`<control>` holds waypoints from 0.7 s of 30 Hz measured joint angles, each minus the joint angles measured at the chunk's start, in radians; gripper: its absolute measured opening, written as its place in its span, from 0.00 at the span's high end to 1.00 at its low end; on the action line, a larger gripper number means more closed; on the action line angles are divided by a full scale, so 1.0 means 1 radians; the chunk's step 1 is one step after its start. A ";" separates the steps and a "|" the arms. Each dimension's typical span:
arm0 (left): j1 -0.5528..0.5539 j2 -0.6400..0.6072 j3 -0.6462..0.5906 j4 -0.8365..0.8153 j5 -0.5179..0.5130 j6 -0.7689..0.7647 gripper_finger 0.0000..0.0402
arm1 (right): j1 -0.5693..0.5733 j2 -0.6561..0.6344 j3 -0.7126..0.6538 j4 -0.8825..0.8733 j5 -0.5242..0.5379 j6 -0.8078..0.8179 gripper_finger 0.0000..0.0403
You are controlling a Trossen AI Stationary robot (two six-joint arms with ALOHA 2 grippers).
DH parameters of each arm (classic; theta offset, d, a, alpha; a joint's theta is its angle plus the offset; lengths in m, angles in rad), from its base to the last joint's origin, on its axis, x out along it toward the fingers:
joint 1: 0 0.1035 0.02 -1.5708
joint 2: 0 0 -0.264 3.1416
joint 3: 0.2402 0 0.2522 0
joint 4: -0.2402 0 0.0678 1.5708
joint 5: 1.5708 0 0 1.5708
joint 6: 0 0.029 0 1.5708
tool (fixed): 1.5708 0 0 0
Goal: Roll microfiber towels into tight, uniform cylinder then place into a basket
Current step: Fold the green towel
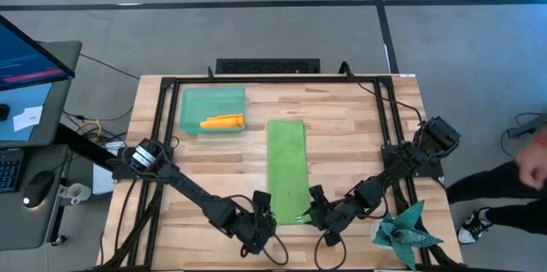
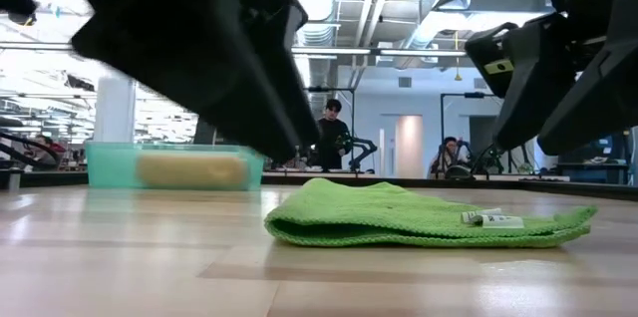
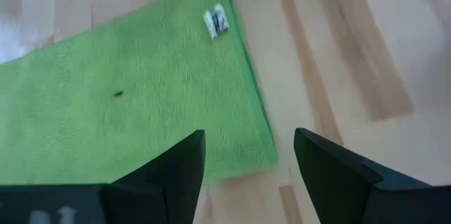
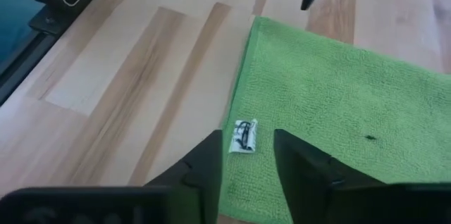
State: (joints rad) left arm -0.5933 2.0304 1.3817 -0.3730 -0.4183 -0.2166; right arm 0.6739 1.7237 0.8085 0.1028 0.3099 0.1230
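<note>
The lime green towel [image 1: 286, 168] lies on the table as a long folded strip running near to far, with a white label [image 4: 244, 137] at its near right corner. My left gripper [image 3: 248, 157] is open just above the strip's near left corner [image 3: 266, 159]. My right gripper [image 4: 246, 157] is open above the near right corner, its fingers on either side of the label. In the low view both grippers hang clear above the towel [image 2: 419, 215]. The orange towel [image 1: 222, 121] lies rolled inside the mint-green basket [image 1: 190, 105] at the far left.
A dark teal spiky cloth [image 1: 407, 233] lies at the table's near right corner. A monitor, keyboard and mouse [image 1: 36, 188] stand beyond the table's left edge. A person [image 1: 523, 176] is beyond the right edge. Bare wood lies on both sides of the green strip.
</note>
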 joint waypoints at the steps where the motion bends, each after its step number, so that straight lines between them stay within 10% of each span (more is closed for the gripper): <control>1: -0.004 0.001 -0.003 -0.004 -0.007 0.018 0.47 | 0.000 0.000 0.000 0.001 0.000 0.000 0.64; 10: 0.014 0.002 -0.075 0.060 -0.009 0.028 0.47 | -0.002 0.000 0.000 0.001 -0.010 0.001 0.45; 21: 0.027 0.002 -0.126 0.161 0.043 0.062 0.47 | -0.007 0.138 0.002 0.057 -0.013 0.037 0.46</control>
State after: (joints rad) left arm -0.5663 2.0319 1.2556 -0.2117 -0.3751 -0.1549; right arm 0.6670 1.8614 0.8104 0.1601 0.2974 0.1602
